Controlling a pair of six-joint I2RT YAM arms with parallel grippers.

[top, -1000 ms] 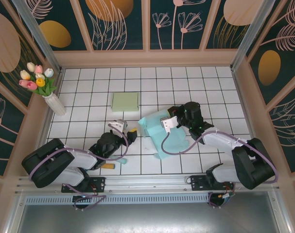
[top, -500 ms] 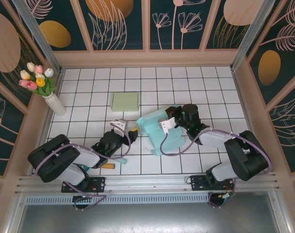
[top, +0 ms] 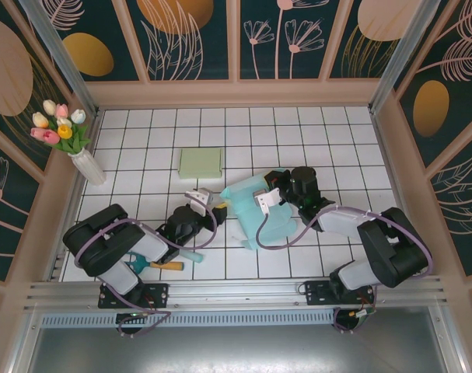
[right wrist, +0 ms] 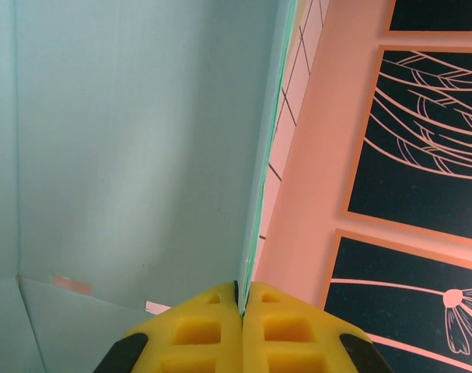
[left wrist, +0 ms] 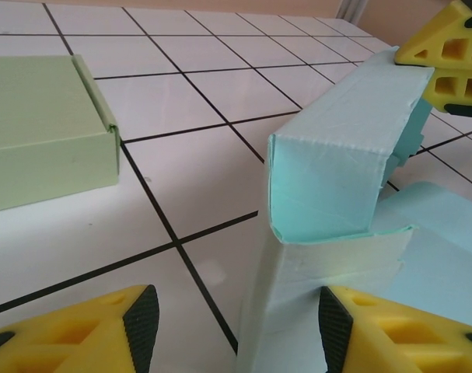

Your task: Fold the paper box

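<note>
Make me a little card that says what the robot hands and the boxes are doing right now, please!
teal paper box: partly folded, between the two grippers
right gripper: shut on a thin wall of the teal paper box
left gripper: open, at the box's left end
green box: closed, lying farther back, untouched
vase of tulips: standing at the far left

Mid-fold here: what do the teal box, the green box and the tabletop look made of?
The teal box looks like thin matte paper or card, judging by its creased fold lines and bent, slightly wavy edge. The green box seems to be similar matte card, with a crisp flap seam. The tabletop has a glossy white tile look, with dark grid lines and soft reflections; it may be a printed sheet.
</note>
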